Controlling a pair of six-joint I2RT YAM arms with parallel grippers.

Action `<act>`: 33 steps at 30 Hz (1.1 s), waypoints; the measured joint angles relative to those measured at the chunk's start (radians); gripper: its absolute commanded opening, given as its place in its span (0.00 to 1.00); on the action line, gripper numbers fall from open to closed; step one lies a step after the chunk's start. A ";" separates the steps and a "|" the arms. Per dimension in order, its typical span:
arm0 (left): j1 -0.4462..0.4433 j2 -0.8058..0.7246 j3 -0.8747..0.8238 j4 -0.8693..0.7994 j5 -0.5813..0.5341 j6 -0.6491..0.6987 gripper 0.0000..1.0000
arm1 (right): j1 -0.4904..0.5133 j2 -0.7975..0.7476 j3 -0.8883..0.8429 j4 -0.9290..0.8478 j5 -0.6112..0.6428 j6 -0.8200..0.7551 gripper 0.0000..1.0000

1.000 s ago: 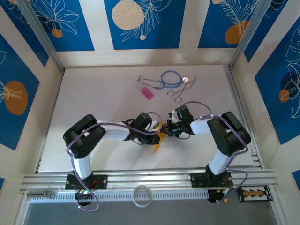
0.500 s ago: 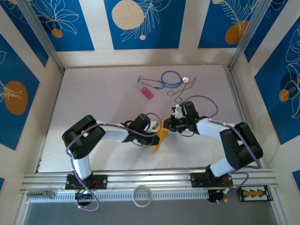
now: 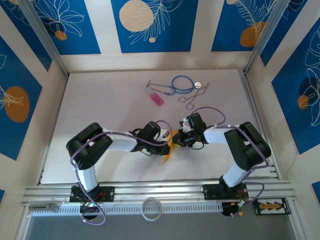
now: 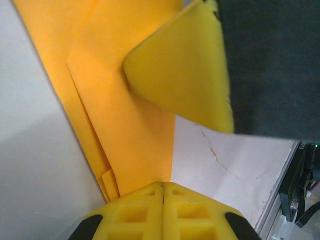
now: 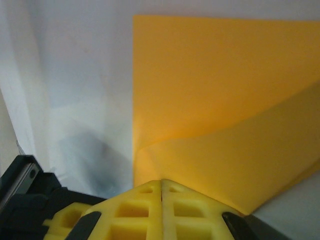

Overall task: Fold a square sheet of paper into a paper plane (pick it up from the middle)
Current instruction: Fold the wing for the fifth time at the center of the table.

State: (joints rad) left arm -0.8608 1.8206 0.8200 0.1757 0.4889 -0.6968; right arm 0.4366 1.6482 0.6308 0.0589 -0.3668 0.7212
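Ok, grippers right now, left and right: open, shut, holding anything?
Left gripper: shut, tips at the paper; grip cannot be told.
Right gripper: shut, tips at the paper's raised fold; grip cannot be told.

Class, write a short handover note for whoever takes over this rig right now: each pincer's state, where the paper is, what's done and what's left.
Left pincer: shut, tips at the edge of the folded orange-yellow paper. I cannot tell whether it is pinching the paper.
Right pincer: shut, tips against a raised flap of the same paper.
Paper: on the white table between the two pincers, lying in overlapping layers.
Done: at least one fold is in, and layered edges show.
Left: it is not yet a finished plane. Probably press the raised flap flat, then carry on folding.
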 measured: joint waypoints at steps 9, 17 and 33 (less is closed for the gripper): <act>-0.001 -0.009 -0.024 0.031 -0.004 0.008 0.00 | -0.056 0.045 0.008 0.021 -0.091 -0.014 0.02; -0.002 -0.020 -0.045 0.054 -0.012 0.012 0.00 | -0.157 0.053 0.023 0.028 -0.074 -0.021 0.02; -0.002 -0.020 -0.045 0.053 -0.012 0.016 0.00 | -0.243 0.069 0.127 -0.075 0.058 -0.022 0.03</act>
State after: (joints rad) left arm -0.8623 1.8004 0.7750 0.2291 0.4767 -0.6807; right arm 0.1940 1.7176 0.7582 -0.0162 -0.3088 0.6991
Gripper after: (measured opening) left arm 0.048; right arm 0.057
